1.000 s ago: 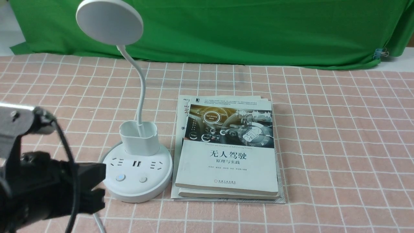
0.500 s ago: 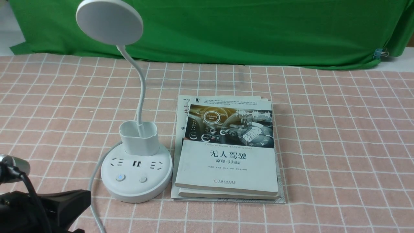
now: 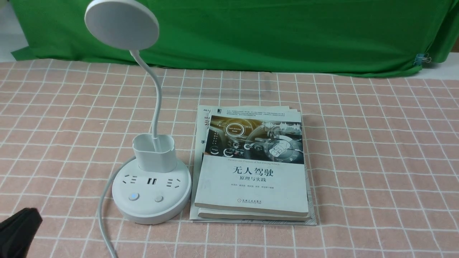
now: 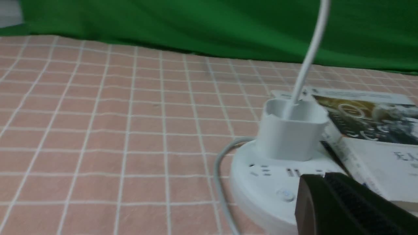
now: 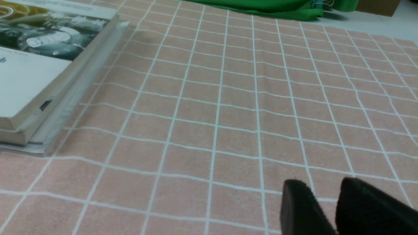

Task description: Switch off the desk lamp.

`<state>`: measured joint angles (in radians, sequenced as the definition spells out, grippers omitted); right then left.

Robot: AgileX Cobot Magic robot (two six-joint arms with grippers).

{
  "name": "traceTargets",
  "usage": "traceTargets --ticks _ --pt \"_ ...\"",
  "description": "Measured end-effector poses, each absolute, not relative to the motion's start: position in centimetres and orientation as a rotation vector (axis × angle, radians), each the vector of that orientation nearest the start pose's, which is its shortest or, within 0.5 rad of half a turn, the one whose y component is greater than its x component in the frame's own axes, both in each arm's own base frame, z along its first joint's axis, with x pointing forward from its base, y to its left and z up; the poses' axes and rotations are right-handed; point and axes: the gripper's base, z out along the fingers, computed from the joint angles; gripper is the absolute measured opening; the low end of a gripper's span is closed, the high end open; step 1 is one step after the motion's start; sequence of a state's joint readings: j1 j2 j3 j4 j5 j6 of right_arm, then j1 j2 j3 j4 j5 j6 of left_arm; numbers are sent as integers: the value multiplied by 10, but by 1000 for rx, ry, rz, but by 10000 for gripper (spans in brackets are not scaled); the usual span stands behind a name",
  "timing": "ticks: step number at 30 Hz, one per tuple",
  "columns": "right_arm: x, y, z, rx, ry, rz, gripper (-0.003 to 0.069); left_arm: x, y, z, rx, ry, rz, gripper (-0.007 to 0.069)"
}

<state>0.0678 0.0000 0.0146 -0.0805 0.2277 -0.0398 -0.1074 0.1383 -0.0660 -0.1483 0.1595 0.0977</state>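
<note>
Front view: lamp [image 3: 151, 200] dark, beyond and right of the left gripper [image 4: 321, 178].
Its fingertips look closed together, holding nothing.

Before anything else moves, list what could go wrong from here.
The lamp head looks unlit, so another press on a button might switch it back on.

The two buttons, left and right, sit close together on the base, so a press could land on the wrong one.

The cable runs from the base towards the robot's side, so a low sweep of the left gripper might snag it.
</note>
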Motion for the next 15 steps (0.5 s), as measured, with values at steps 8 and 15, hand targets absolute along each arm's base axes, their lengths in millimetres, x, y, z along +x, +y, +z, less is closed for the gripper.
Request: traceTargets --ticks 8,15 --pt "56 2 188 -146 1719 -52 240 55 -7 185 -15 1780 -139 6" --pt "56 2 188 -145 1719 -51 240 54 -7 184 -22 1788 -143 6"
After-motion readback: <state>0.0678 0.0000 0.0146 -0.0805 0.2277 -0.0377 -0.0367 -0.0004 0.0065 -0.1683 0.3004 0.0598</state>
